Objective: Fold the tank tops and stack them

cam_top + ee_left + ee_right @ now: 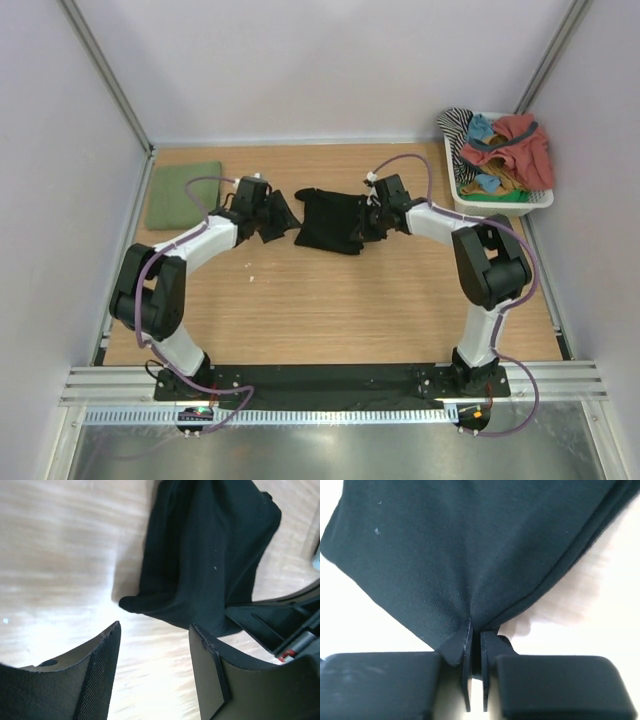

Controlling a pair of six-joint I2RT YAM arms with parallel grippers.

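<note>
- Currently, we are pinching the black tank top (pixel 470 545) with the right gripper (pixel 476 635). Its jaws are pressing almost together on a fold of cloth at the garment's edge, and the fabric is fanning out from that pinch.
- We are holding the left gripper (pixel 155 630) with its fingers spread and nothing between them. A corner of the black tank top is lying just beyond the fingertips, and we cannot tell whether either finger is touching it.
- In the top view, we are seeing the black tank top bunched up between the two grippers, over the far middle of the table (pixel 330 310).
- We are finding the olive green tank top (pixel 184 195) lying folded flat at the far left corner of the table, well apart from the black one.
- We are noting a white basket (pixel 545 197) sitting at the far right corner, apart from both grippers. It is holding a red garment (pixel 520 140), a teal garment (pixel 482 128) and a striped garment (pixel 458 125).
</note>
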